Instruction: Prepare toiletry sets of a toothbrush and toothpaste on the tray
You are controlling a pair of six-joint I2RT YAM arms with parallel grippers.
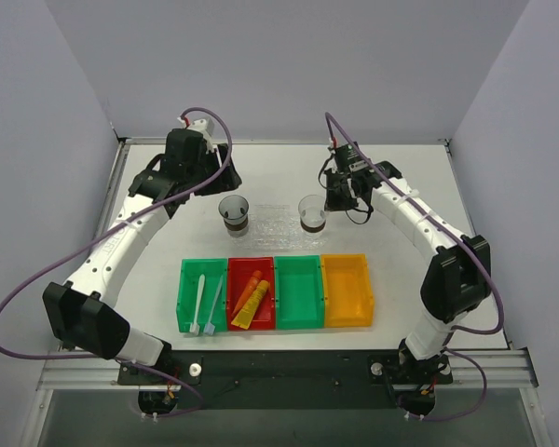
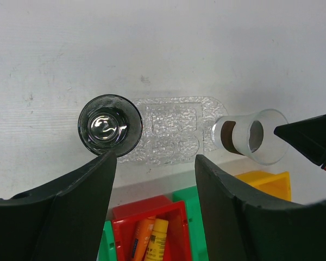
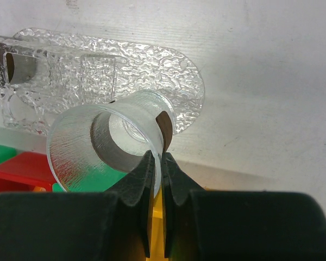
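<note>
Nearer than the tray (image 1: 272, 223), toothbrushes (image 1: 205, 303) lie in a green bin (image 1: 188, 279) and tubes (image 1: 250, 300) in the red bin (image 1: 265, 267). The right gripper (image 3: 156, 157) pinches the clear cup's (image 3: 76, 147) rim at the tray's right end. The left gripper (image 2: 155, 157) gapes well above the table, near the other cup (image 2: 110, 126). White table (image 1: 401, 177) runs on beyond.

No text, brand, number or sign can be read anywhere; the yellow-orange tapered plastic tube (image 2: 157, 239) shows no legible print.

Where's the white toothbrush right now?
In the overhead view the white toothbrush lies in the leftmost green bin, beside the pale blue toothbrush, left of the red bin.
</note>
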